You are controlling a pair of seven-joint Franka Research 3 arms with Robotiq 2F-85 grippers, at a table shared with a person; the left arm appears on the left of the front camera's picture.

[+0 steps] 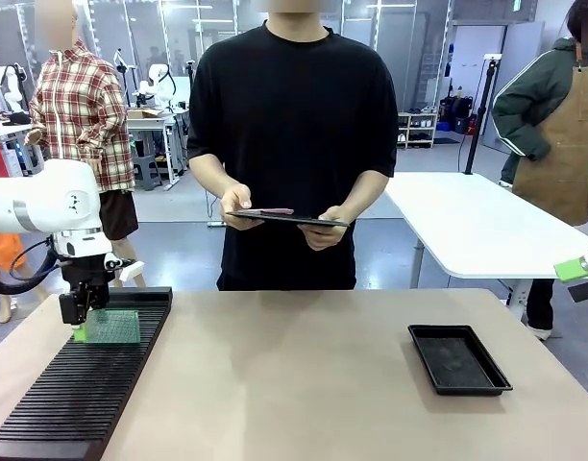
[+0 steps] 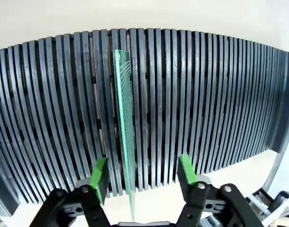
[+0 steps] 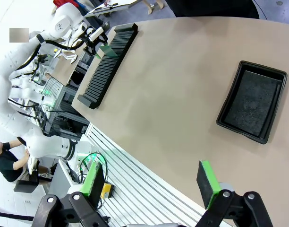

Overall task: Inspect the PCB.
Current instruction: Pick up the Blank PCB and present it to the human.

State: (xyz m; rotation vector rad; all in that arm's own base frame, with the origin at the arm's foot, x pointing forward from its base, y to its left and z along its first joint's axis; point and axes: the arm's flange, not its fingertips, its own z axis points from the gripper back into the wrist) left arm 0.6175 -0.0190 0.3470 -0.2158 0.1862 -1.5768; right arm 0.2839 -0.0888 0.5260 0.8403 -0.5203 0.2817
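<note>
One PCB (image 2: 124,118) is seated on edge in a slot near the far end of the black rack (image 1: 54,403). The left gripper (image 2: 142,163) is spread astride it, pads apparently not touching. Right of the rack, bare tabletop (image 1: 294,384) is bounded by a black tray (image 1: 424,357). The right gripper (image 3: 149,170) is held open, empty.

No lettering, label, brand or number can be read on anything.

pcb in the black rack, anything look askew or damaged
Nothing stands out. The thin green circuit board stands on edge in one slot of the black ribbed rack, running in line with the ribs, with no visible damage. The left gripper has its jaws open either side of it, not touching.
</note>
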